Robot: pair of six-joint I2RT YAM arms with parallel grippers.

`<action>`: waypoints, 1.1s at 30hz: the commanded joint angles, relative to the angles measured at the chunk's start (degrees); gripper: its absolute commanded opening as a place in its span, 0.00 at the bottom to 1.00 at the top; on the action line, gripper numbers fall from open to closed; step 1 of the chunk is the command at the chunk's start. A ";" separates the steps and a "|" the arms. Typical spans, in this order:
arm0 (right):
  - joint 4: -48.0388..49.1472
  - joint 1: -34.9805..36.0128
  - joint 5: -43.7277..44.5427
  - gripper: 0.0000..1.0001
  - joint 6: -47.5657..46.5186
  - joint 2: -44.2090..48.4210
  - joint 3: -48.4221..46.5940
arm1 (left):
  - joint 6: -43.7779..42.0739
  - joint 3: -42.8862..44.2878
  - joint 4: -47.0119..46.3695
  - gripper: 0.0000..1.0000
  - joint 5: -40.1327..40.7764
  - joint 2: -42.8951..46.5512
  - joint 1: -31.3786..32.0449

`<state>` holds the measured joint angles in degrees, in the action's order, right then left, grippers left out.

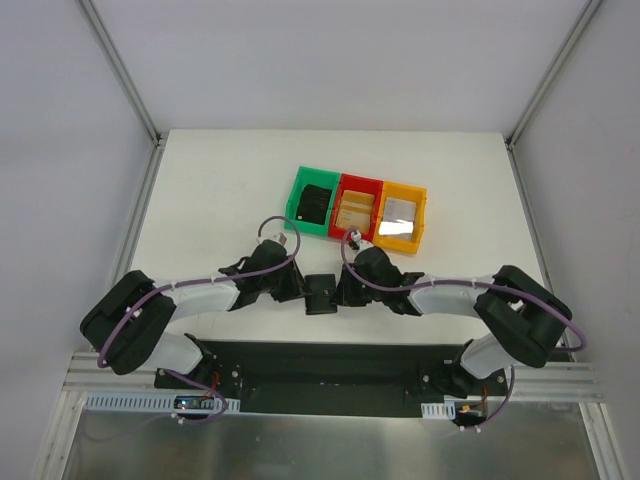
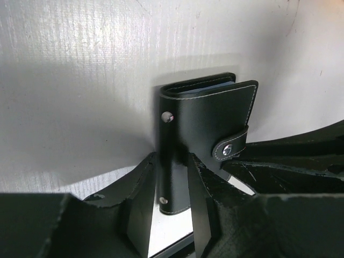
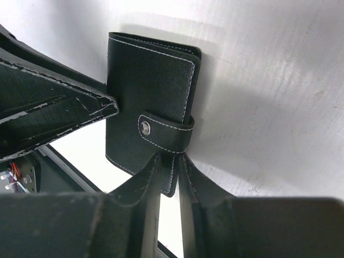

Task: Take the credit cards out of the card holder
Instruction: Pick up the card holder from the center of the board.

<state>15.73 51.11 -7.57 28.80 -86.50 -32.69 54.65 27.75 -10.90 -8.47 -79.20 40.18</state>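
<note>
The card holder (image 1: 320,293), a small black folding wallet with white stitching, lies flat between my two grippers near the table's front edge. Its snap tab (image 2: 231,147) is fastened. A sliver of grey-blue lining shows at its top edge. No cards are visible. My left gripper (image 2: 171,189) is shut on the wallet's spine (image 2: 171,161). My right gripper (image 3: 171,173) is shut on the opposite edge of the wallet (image 3: 150,86), just below the tab (image 3: 164,134). In the top view the left gripper (image 1: 300,288) and right gripper (image 1: 342,290) flank the wallet.
Three small bins stand in a row behind the grippers: a green one (image 1: 300,196) with a black object, a red one (image 1: 359,183) with something tan, a yellow one (image 1: 404,190) with something pale. The table's front edge lies just below the wallet.
</note>
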 commanded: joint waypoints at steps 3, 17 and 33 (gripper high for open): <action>1.15 0.66 -0.86 0.04 0.56 0.62 1.57 | -0.86 -2.61 -2.54 0.32 -0.32 0.71 0.60; -0.61 -1.63 -4.55 0.00 -2.69 17.76 6.93 | -0.42 -15.79 -22.32 0.61 -5.59 17.48 -1.51; -8.60 -3.92 -12.99 0.00 -4.71 29.63 0.00 | -3.33 -19.84 -43.23 0.74 -12.18 22.87 -1.51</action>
<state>8.19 47.35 -16.73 25.36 -59.72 -27.49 52.51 9.30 -43.31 -16.40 -55.42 39.27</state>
